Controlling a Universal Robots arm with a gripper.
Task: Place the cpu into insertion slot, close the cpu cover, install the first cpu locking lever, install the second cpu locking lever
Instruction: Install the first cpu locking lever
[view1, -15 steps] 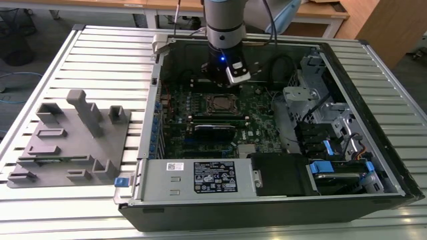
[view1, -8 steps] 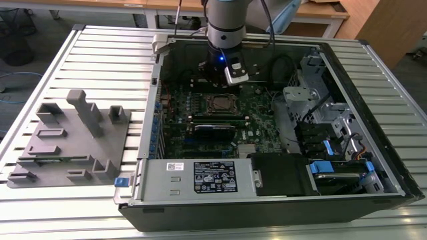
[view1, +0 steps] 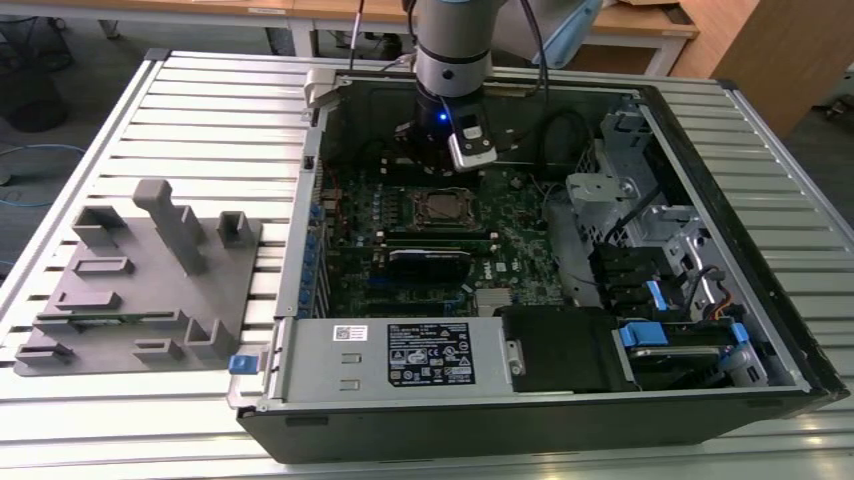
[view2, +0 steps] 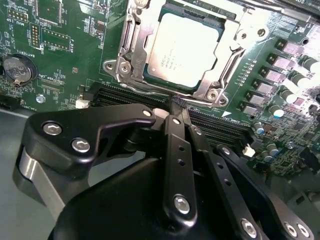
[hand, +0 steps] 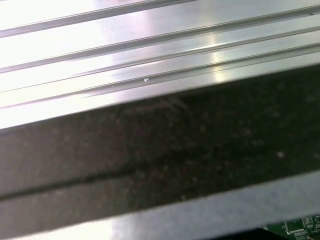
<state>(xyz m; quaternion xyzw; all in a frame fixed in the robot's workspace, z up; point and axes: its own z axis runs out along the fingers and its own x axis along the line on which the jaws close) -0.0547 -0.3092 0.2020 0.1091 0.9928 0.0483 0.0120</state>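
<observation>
Print on labels, chip and board, none of it clearly legible.
A black label (view1: 430, 354) and, at its 9 o'clock, a white sticker (view1: 350, 332) sat on the power supply (view1: 310, 385); faint lettering marked the cpu (view2: 182, 47), and tiny white lettering dotted the circuit board (view2: 60, 60) around the coin cell (view2: 17, 69).

The arm (view1: 451, 45) comes down nearly vertically from the far side in the exterior view, its grey wrist section pointing downward, with a small blue light glowing on the black collar below it. In the second wrist view the end effector (view2: 175, 107) stretches forward from its black body, its 2 slim black fingers (view2: 172, 145) pressed together with no gap at the tips and nothing between them.
</observation>
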